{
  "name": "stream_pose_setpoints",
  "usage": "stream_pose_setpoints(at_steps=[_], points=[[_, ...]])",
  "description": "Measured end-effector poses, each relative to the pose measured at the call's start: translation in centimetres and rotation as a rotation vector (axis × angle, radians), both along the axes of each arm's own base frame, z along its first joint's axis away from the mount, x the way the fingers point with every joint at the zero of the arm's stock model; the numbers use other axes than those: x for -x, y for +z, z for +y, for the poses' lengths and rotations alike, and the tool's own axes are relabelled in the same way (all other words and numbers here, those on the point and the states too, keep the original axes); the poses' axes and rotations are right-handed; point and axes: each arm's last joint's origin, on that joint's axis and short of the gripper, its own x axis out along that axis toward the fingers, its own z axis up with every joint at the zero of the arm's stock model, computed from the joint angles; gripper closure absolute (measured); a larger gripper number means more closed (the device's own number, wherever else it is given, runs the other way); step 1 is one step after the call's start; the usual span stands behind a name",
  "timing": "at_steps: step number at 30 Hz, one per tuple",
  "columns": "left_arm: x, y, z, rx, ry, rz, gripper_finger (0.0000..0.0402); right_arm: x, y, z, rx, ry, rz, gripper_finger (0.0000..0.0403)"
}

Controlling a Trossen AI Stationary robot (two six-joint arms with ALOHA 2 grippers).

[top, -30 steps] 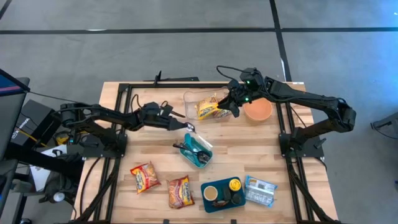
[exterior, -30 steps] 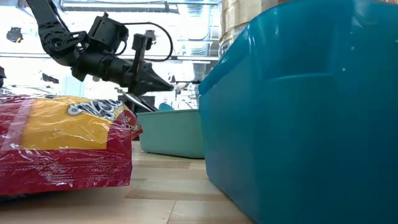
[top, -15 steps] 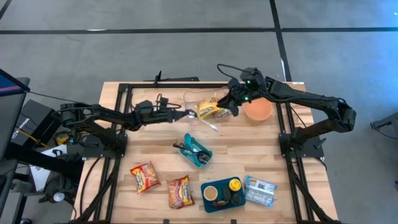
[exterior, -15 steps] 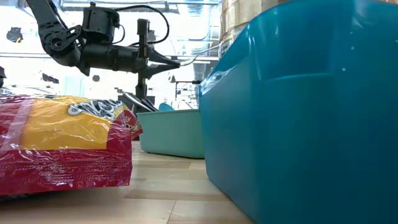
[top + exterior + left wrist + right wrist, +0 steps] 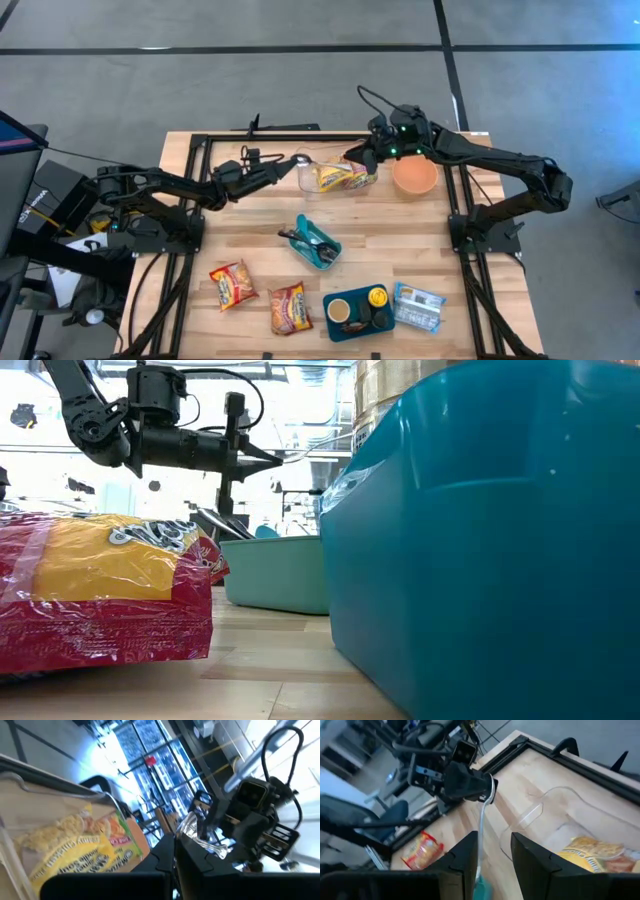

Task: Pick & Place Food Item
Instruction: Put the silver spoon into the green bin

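Note:
A yellow noodle packet (image 5: 335, 178) lies in a clear plastic tub (image 5: 540, 810) at the table's far middle. My left gripper (image 5: 292, 163) sits level just left of the tub. It is shut on a shiny metal spoon (image 5: 481, 830), whose thin handle reaches toward my right gripper (image 5: 352, 163). The right gripper hovers over the tub's far side and is open. In the right wrist view the handle's free end lies in the gap between the right gripper's fingers, close to one finger (image 5: 467, 852). My left gripper pinches the utensil's broad shiny end (image 5: 200, 834) between its two shut fingers. The fingers come level from the table's left. The utensil is lifted clear of the table and sticks out ahead of them. My right gripper: whether a finger touches the handle (image 5: 480, 855), I cannot tell.
An orange bowl (image 5: 414, 178) stands right of the tub. A teal utensil tray (image 5: 318, 243) sits mid-table. Two red noodle packets (image 5: 232, 284) (image 5: 290, 307), a blue tray with cups (image 5: 357, 310) and a pale blue packet (image 5: 418, 307) lie along the near edge.
My left gripper has risen from beside the teal tray, tipped up from slanting down to level, and swung toward the far edge and the clear tub. The metal spoon has gone with it, clear of the table.

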Motion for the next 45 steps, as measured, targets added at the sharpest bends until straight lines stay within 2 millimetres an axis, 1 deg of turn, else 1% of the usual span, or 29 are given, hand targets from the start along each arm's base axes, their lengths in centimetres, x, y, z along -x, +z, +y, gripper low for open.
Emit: stream_pose_setpoints(at_steps=[6, 11, 21, 32, 37, 45], points=[[0.0, 0.0, 0.1, 0.001, 0.030, -0.005, 0.0400, 0.2, 0.0, -0.4, -0.122, -0.066, -0.015, 0.0291], [0.1, 0.2, 0.1, -0.001, 0.059, -0.022, 0.0400, 0.2, 0.0, -0.5, -0.168, -0.087, -0.017, 0.0291], [0.1, 0.2, 0.2, 0.001, 0.090, -0.025, 0.0400, -0.2, 0.0, 0.5, -0.172, -0.050, -0.010, 0.0291], [0.2, 0.2, 0.2, 0.002, 0.091, -0.025, 0.0400, -0.3, 0.0, 0.6, -0.188, -0.079, -0.009, 0.0292], [0.2, 0.2, 0.3, 0.003, 0.103, -0.025, 0.0400, -0.4, 0.0, 0.8, -0.207, -0.085, -0.010, 0.0307], [0.2, 0.2, 0.3, 0.003, 0.107, -0.025, 0.0400, -0.4, 0.0, 0.7, -0.190, -0.124, -0.007, 0.0336]])
